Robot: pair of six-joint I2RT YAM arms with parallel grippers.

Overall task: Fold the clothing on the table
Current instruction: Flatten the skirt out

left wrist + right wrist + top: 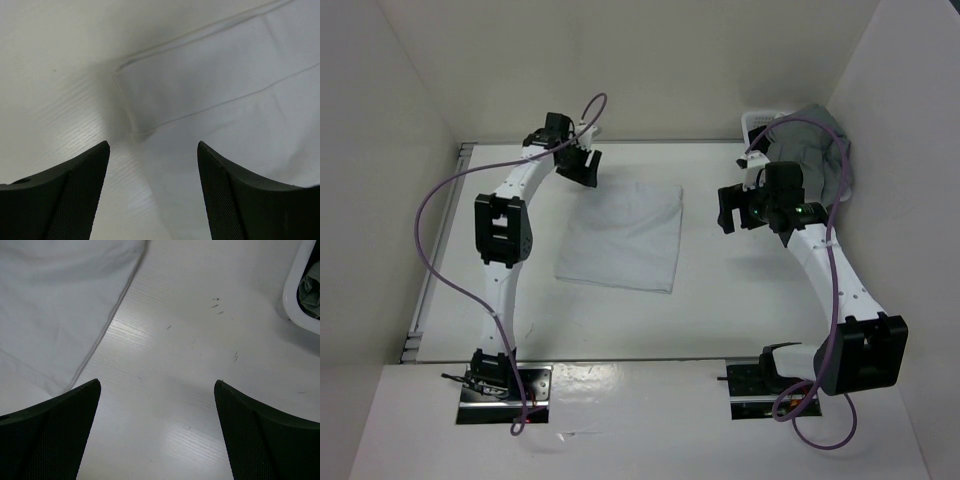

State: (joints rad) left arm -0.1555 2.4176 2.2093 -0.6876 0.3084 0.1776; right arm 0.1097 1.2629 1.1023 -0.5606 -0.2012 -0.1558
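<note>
The clothing (625,238) lies flat on the table (720,310) as a white, roughly square fold. My left gripper (582,165) hovers at its far left corner. In the left wrist view the left gripper (153,144) is open, and the clothing (225,100) shows its hemmed corner just ahead, its edge running between the fingers. My right gripper (733,212) is to the right of the cloth, apart from it. In the right wrist view the right gripper (157,382) is wide open over bare table (200,340), with the clothing's (50,305) edge at the upper left.
A white basket (761,124) stands at the far right corner with a grey garment (817,150) piled in it; the basket's rim (298,295) shows at the right wrist view's edge. White walls close in the table. A grey rail (438,250) runs along the left side.
</note>
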